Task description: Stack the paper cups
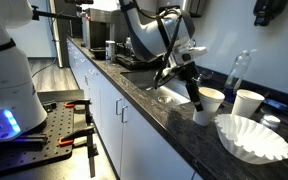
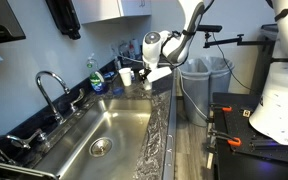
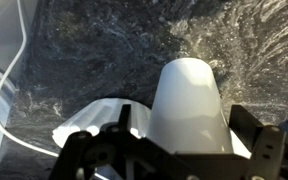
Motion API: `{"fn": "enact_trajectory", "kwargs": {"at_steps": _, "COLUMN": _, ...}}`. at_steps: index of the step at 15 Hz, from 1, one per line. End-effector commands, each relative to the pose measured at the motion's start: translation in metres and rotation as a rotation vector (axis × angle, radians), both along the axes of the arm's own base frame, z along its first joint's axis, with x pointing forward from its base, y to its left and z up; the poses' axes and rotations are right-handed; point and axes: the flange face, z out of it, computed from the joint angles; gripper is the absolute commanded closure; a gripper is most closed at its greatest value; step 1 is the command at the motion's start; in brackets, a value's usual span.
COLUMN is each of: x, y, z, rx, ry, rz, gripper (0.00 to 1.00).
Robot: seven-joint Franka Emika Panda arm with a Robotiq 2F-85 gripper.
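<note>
Two white paper cups stand on the dark counter in an exterior view. The nearer paper cup (image 1: 210, 104) is upright between the fingers of my gripper (image 1: 195, 96). The second paper cup (image 1: 249, 103) stands just beyond it, apart and untouched. In the wrist view the nearer cup (image 3: 189, 100) fills the space between my gripper's (image 3: 182, 118) fingers. Its right side is close to the right finger and a gap shows at the left finger. The jaws look open around it. In an exterior view (image 2: 148, 73) the gripper is small and a white cup (image 2: 126, 76) shows beside it.
A stack of ruffled coffee filters (image 1: 252, 138) lies close by the cups and shows in the wrist view (image 3: 89, 125). A clear plastic bottle (image 1: 239, 70) stands behind. A steel sink (image 2: 104, 135) with faucet (image 2: 49, 85) and a green soap bottle (image 2: 98, 82) are further along the counter.
</note>
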Motion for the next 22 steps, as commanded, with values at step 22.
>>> {"fn": "enact_trajectory", "kwargs": {"at_steps": 22, "x": -0.054, "y": 0.004, "z": 0.033, "rx": 0.161, "ry": -0.083, "rz": 0.058, "gripper": 0.00}}
